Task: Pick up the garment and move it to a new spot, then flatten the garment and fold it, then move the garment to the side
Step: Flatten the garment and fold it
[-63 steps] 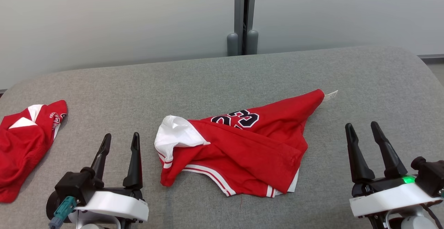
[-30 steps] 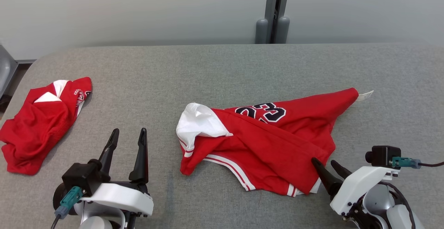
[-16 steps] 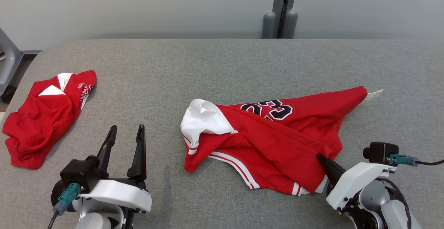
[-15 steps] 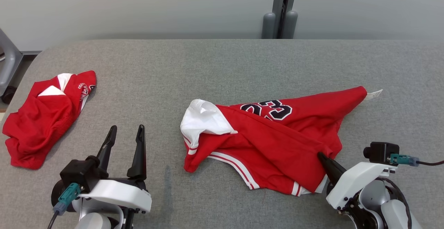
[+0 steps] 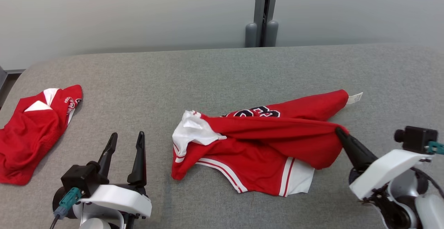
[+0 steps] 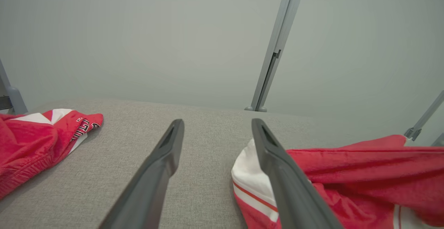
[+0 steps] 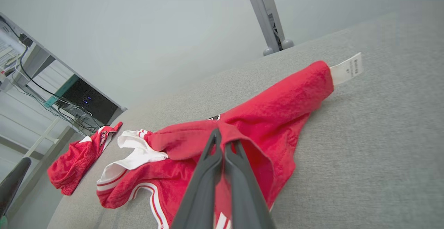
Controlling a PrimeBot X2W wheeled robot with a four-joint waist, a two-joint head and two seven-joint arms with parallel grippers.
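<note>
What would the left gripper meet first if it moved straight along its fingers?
Probably nothing near: ahead of the left gripper lies bare grey table; the red jersey sits right of that line.

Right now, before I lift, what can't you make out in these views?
Number on the jersey: head view, a raised fold covers its lower half.
Layers pinched by the right gripper: right wrist view, cloth wraps over the shut jaws.
Second red garment: head view, left edge cuts it off; lettering too small.
White tag: right wrist view, print too small to read.
</note>
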